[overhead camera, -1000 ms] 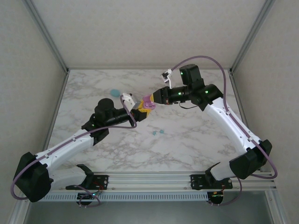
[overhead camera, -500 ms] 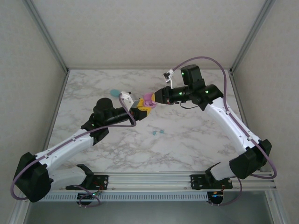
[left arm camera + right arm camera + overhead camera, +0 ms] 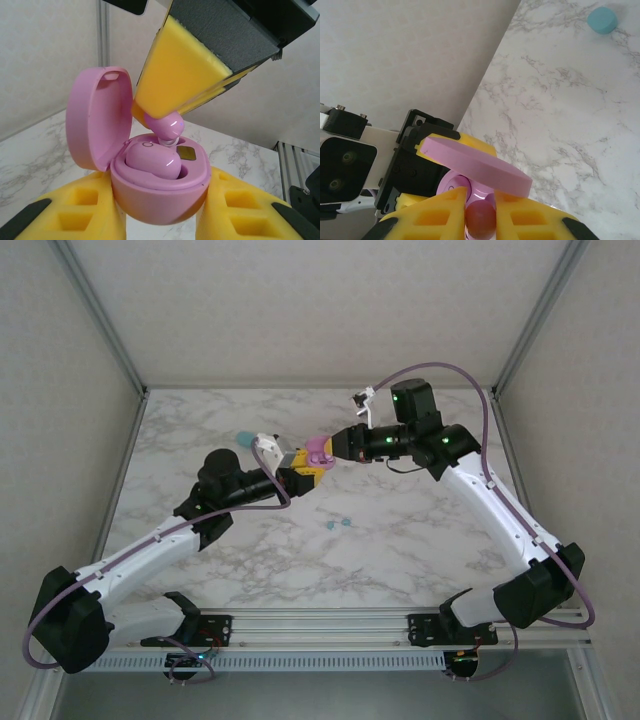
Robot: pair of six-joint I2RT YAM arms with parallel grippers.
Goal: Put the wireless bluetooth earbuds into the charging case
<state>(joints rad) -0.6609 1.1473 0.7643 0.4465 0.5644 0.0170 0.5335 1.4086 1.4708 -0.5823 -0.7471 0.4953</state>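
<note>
My left gripper (image 3: 160, 220) is shut on the base of an open pink charging case (image 3: 160, 192), held above the table; its lid (image 3: 97, 115) stands up on the left. One pink earbud (image 3: 152, 161) lies seated in the case. My right gripper (image 3: 481, 217) is shut on a second pink earbud (image 3: 481, 221), which hangs at the mouth of the case's free slot, its tip (image 3: 169, 125) touching or just above it. In the top view the two grippers meet at the case (image 3: 318, 452) over the middle of the table. Two tiny teal earbuds (image 3: 336, 524) lie loose on the marble.
A teal rounded case (image 3: 245, 438) sits on the table at the far left, seen too in the right wrist view as the teal case (image 3: 602, 20). The marble table (image 3: 400, 540) is walled on three sides. Both arms reach in toward the centre.
Both grippers, with the case and the held earbud, have stayed almost where they were. The grips are unchanged.
</note>
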